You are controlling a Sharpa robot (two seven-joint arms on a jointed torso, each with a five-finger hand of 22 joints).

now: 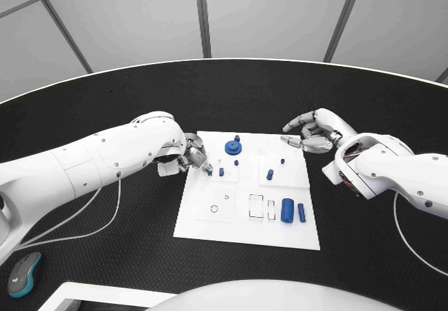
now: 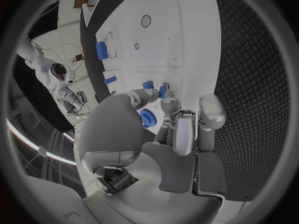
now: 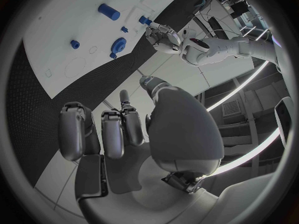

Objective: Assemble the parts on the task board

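Blue peg point(image 1: 207, 171) at left hand's point(image 1: 190, 155) fingertips.

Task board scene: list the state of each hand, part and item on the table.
left hand: at the board's left edge, pinching a small blue peg
right hand: off the board, fingers curled, holding nothing
task board: flat on the table
gear: seated on the board
large cylinder: lying flat
slim pin: lying beside it
teal object: lying on the table
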